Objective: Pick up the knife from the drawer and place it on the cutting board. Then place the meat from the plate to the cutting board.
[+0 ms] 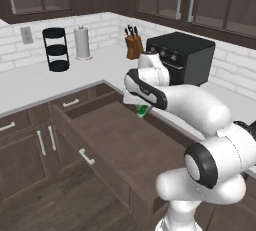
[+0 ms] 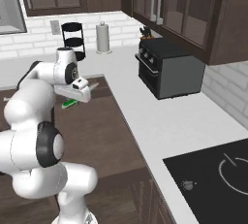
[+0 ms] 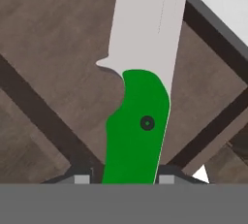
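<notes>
Base views flank drawer [image 1: 125, 150]; hand view close, perhaps touching.

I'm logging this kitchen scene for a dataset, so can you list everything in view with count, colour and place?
knife: one, green handle, pale blade, over the open drawer, handle between the jaws
drawer: one, dark brown, pulled open
toaster oven: one, black, on the counter
knife block: one, brown, dark-handled knives, left of the toaster oven
paper towel roll: one, white, by the back wall
tiered rack: one, black, beside the paper towel roll
cooktop: one, black, near counter end
counter: one, white, L-shaped
gripper: one, dark tips either side of the knife handle
</notes>
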